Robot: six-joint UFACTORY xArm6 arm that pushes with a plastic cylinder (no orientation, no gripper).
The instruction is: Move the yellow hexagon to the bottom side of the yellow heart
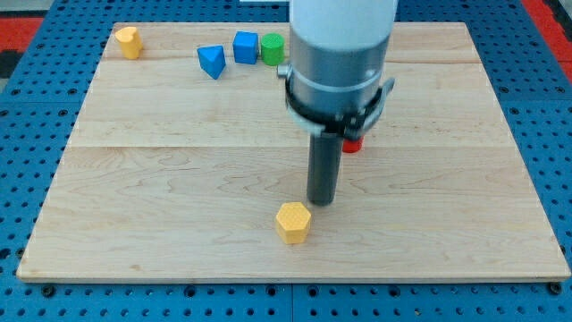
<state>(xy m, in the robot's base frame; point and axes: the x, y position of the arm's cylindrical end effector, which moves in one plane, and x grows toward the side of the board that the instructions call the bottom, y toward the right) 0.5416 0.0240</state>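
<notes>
Our tip (322, 202) grips nothing, being a bare rod, and stands just above-right of the yellow hexagon (293, 222) near the board's bottom edge. We judge it light, rigid, prone to swivel; push flat faces toward the far yellow heart (129, 41).

1 camera, high at the board's near edge, looking down and across.

It takes in the whole board (179, 179) with blue pegboard (27, 107) on every side; the arm (340, 54) enters from the view's top, close to the lens and cropped.
</notes>
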